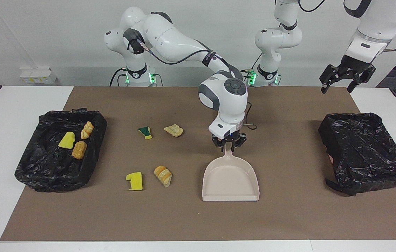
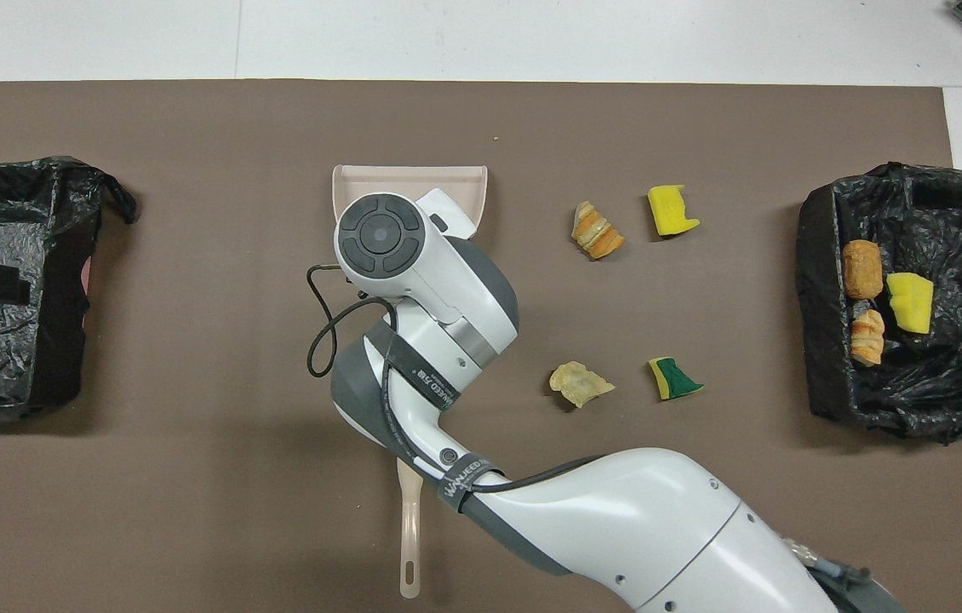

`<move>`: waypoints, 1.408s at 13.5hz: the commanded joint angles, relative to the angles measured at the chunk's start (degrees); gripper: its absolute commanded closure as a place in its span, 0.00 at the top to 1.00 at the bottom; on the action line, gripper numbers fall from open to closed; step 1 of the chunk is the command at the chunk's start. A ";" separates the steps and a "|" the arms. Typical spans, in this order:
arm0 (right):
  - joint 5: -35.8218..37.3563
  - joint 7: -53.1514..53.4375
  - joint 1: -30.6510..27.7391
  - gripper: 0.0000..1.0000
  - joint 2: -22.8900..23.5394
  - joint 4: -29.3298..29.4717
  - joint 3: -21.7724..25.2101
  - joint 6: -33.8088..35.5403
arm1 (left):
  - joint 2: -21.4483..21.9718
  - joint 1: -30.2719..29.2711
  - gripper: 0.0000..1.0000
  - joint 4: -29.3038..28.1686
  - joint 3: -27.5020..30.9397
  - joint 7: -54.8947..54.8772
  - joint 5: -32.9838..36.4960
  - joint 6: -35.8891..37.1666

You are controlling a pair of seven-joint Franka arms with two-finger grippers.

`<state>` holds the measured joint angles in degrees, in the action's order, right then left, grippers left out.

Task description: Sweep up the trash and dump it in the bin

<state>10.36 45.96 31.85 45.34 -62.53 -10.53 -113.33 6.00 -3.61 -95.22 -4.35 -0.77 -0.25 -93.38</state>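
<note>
Seven small scraps of trash in all. Three lie in the black-bagged bin (image 1: 26, 164) at the right arm's end of the tabletop: one plain yellow sponge piece (image 1: 67, 140) and two golden-brown bread-like chunks (image 1: 87, 130) (image 1: 79, 149). Four lie on the brown mat (image 1: 289, 217) beside that bin: one yellow sponge piece (image 1: 135, 181), one yellow-and-green sponge piece (image 1: 145, 132) and two bread-like chunks (image 1: 163, 175) (image 1: 173, 130). There are two black-bagged bins, the second (image 1: 366, 154) at the left arm's end. One beige plastic dustpan (image 1: 230, 178).
</note>
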 commanded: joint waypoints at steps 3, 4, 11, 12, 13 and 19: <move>-0.43 1.32 -1.09 0.60 -3.24 -0.05 0.33 0.21 | 0.59 -0.61 1.00 0.03 -0.31 0.07 0.25 0.74; -0.60 1.32 -1.78 0.67 -4.63 -0.57 1.21 0.21 | 0.59 -0.61 1.00 0.03 -0.31 0.07 0.25 0.74; -1.75 -0.08 -12.85 0.96 -22.73 -13.84 1.22 0.83 | 0.59 -0.61 1.00 0.03 -0.31 0.07 0.25 0.83; -1.75 -0.08 -13.99 0.97 -24.58 -15.07 1.22 1.26 | 0.59 -0.61 1.00 0.03 -0.31 0.07 0.25 0.74; -1.75 0.01 -14.62 0.98 -26.51 -16.73 1.22 1.44 | 0.59 -0.61 1.00 0.03 -0.31 0.07 0.25 0.74; -1.75 -1.13 -18.66 1.00 -32.06 -18.95 1.22 5.21 | -0.46 2.45 1.00 -0.58 -1.98 0.68 0.16 -3.28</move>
<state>10.02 45.87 14.67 15.90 -79.04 -8.94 -109.45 5.89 -3.14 -95.24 -6.21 -0.77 -0.30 -93.97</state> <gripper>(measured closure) 0.000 0.000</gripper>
